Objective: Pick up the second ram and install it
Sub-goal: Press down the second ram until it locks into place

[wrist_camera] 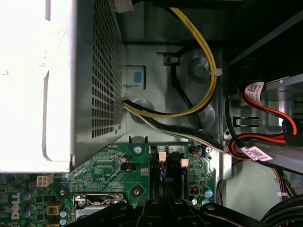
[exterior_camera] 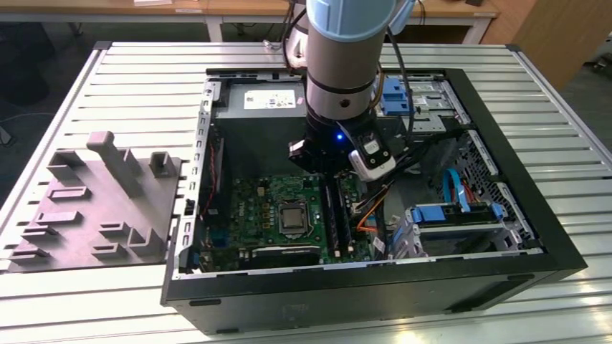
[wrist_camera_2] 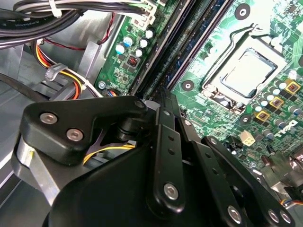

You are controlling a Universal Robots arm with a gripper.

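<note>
Reaching down into the open computer case [exterior_camera: 535,236], the arm has its gripper [wrist_camera_2: 163,101] right over the black memory slots [exterior_camera: 332,215] beside the processor socket [exterior_camera: 291,216]. The fingers are closed. The second ram is hard to make out among the slots. White labels on cables [wrist_camera: 255,153] are unreadable.

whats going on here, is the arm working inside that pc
Yes. A single robot arm reaches down into an open black desktop computer case lying on a slatted metal table. Its black gripper sits low over the long black memory slots on the green motherboard, beside the silver processor socket. A grey moulded plastic tray with upright posts rests on the table at the exterior view's left of the case.
</note>
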